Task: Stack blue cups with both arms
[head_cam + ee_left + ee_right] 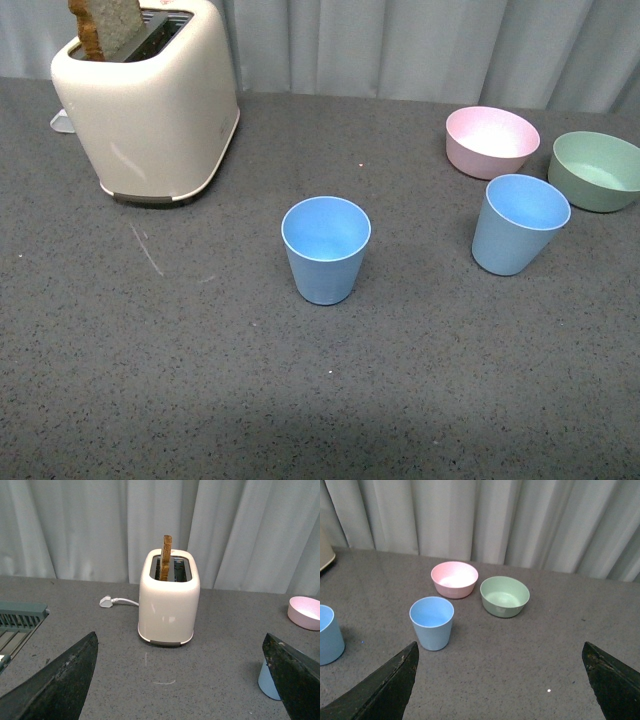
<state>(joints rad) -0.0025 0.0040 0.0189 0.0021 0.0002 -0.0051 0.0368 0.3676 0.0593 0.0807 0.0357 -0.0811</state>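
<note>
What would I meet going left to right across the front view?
Toaster → blue cup → pink bowl → green bowl. The second blue cup overlaps both bowls sideways, so it is left unplaced.

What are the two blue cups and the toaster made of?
The middle cup and the right cup look like matte plastic: thin rims, even light blue colour, no shine. The toaster has a smooth, glossy cream shell with bright reflections on its side. It is probably plastic, though it might be painted metal.
</note>
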